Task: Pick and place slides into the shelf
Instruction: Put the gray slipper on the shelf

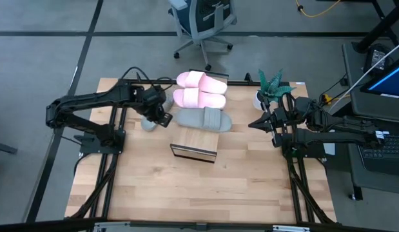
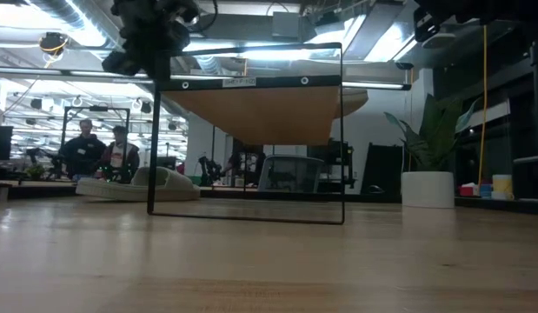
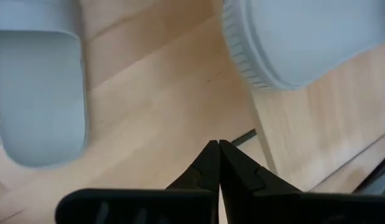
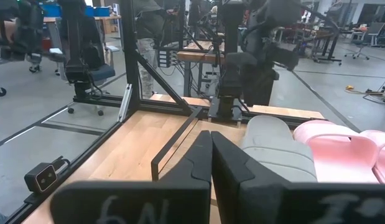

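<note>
Shelf (image 1: 194, 143) mid-table, three slides (image 1: 202, 98) on top, bare tabletop (image 1: 186, 193) around.

1. Both arms are showing as matte black jointed links, each one sitting on a black metal base frame.
2. Black cables are looping over the left arm (image 1: 89, 103) near its wrist.
3. The left gripper (image 3: 216, 163) is showing two dark, tapering fingers meeting at pointed tips above a flat black bar.
4. The right gripper (image 4: 211, 155) is showing the same dark wedge-shaped fingers, and its black bar is carrying pale scrawled handwriting.
5. The right arm (image 1: 328, 132) is carrying a small white patch near its base end.
</note>
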Tool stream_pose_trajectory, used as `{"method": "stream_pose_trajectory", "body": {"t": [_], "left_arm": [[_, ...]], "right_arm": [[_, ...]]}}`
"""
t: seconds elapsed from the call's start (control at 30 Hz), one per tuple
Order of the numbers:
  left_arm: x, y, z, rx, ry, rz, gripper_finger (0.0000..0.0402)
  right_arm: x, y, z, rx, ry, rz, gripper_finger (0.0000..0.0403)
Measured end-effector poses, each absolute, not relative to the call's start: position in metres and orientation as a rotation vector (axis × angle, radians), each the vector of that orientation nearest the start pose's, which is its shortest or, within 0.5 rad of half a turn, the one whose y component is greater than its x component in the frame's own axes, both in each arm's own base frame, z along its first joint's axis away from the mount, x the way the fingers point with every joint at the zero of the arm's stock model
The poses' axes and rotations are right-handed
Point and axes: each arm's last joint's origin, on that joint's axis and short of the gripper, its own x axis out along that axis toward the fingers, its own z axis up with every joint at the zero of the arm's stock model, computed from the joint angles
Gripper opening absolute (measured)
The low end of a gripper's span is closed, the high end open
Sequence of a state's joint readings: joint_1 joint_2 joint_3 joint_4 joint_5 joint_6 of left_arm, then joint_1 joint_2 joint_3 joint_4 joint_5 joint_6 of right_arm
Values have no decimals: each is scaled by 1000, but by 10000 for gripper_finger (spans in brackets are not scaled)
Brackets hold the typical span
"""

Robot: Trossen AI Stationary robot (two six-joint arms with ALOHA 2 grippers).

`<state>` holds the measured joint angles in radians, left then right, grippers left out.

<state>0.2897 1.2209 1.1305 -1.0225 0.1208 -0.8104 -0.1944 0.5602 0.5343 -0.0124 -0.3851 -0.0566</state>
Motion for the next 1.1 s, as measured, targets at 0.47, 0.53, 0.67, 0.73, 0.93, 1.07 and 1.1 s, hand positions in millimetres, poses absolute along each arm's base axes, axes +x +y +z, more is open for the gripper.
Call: {"method": "stream_pose_trajectory", "body": {"t": [0.47, 0.53, 0.67, 0.73, 0.93, 1.07, 1.1], "left_arm": [[181, 52, 331, -695, 853, 530, 0], [180, 50, 332, -609, 866, 481, 0], [180, 48, 332, -524, 886, 425, 0], [181, 48, 332, -474, 893, 408, 0], [180, 51, 330, -199, 951, 476, 0], [175, 53, 329, -48, 999, 598, 0], [175, 54, 328, -20, 1013, 612, 0]], "right_arm": [[137, -16, 295, -25, 16, 191, 4], [137, -16, 296, -27, 9, 191, 4], [137, -16, 299, -35, -19, 190, 4], [137, -16, 300, -38, -34, 190, 4], [137, -17, 302, -39, -46, 134, 4], [138, -18, 301, -38, -44, 112, 4], [138, -18, 302, -38, -44, 111, 4]]}}
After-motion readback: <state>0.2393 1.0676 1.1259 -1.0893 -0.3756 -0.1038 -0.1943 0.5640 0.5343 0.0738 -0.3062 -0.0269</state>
